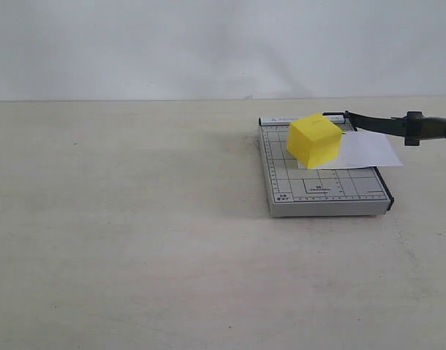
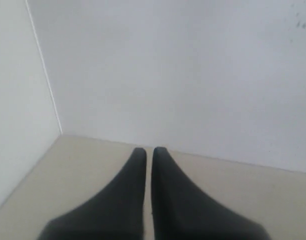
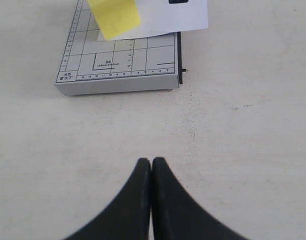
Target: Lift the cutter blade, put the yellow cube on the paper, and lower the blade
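- Yellow cube (image 1: 315, 140): resting on the paper (image 1: 369, 151), atop the grey trimmer base (image 1: 321, 191), toward its far end.
- Cutter blade (image 1: 387, 125): not flat along the base edge, handle jutting out to the right.
- Left gripper (image 2: 148, 150): pinched together, empty, facing a wall (image 2: 193, 75).
- Right gripper (image 3: 151, 160): pinched together, empty, over the table (image 3: 243, 150), apart from the base.

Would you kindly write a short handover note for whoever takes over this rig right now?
Left gripper: shut, empty, facing the wall.
Right gripper: shut, empty, above the table before the grey gridded trimmer base.
Bright yellow cube sits on the white paper sheet on that base.
Long black cutter blade stands raised.
Done: blade raised, cube placed.
To do: lower the blade.
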Controlling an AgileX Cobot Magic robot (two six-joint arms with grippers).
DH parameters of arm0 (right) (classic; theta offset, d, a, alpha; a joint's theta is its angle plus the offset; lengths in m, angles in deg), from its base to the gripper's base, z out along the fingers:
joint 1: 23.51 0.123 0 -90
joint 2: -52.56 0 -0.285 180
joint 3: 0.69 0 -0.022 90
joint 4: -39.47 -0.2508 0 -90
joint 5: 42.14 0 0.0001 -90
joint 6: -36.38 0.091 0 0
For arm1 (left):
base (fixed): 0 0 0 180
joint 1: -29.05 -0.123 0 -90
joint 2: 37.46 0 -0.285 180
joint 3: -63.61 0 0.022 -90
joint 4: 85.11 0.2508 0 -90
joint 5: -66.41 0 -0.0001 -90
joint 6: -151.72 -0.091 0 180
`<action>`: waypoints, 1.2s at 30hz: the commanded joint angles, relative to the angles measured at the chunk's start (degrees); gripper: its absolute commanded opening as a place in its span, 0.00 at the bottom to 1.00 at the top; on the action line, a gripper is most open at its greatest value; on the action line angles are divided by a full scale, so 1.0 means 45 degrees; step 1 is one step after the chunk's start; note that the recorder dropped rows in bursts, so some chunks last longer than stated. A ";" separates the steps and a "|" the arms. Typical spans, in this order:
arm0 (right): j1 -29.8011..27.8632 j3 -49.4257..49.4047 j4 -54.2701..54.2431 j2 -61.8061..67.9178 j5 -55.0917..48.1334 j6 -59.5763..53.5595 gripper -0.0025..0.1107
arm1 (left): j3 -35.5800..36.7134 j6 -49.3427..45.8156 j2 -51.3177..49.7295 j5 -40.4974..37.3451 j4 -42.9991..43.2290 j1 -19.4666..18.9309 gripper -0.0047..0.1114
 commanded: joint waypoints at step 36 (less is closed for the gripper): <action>-0.0083 0.3859 0.0117 0.0466 0.0796 -0.2655 0.29 | 0.9558 0.2865 1.0210 -0.1672 -0.1316 0.0353 0.08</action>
